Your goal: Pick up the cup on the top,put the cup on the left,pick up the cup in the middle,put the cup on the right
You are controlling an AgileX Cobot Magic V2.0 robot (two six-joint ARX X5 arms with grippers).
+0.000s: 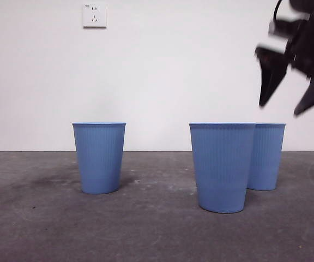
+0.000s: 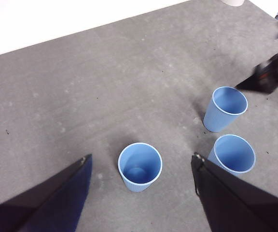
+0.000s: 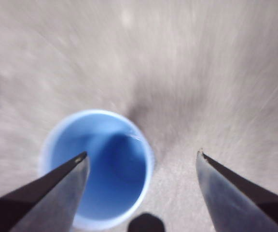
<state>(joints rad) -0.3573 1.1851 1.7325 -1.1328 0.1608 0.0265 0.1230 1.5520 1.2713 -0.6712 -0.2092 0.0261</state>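
My right pincer (image 1: 290,103) hangs wide open and holds nothing. The far right cup (image 1: 267,155) stands upright straight below me on the table (image 1: 157,229).

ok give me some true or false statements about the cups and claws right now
1. Three ribbed blue plastic cups stand upright on the grey table. True: the left cup, the near cup and the far cup.
2. Two cups are stacked together. False: all three stand separately.
3. The right claw grips a cup. False: it hangs open in the air above the far cup, holding nothing.
4. The left claw is open. True.
5. The left cup lies on its side. False: it stands upright.
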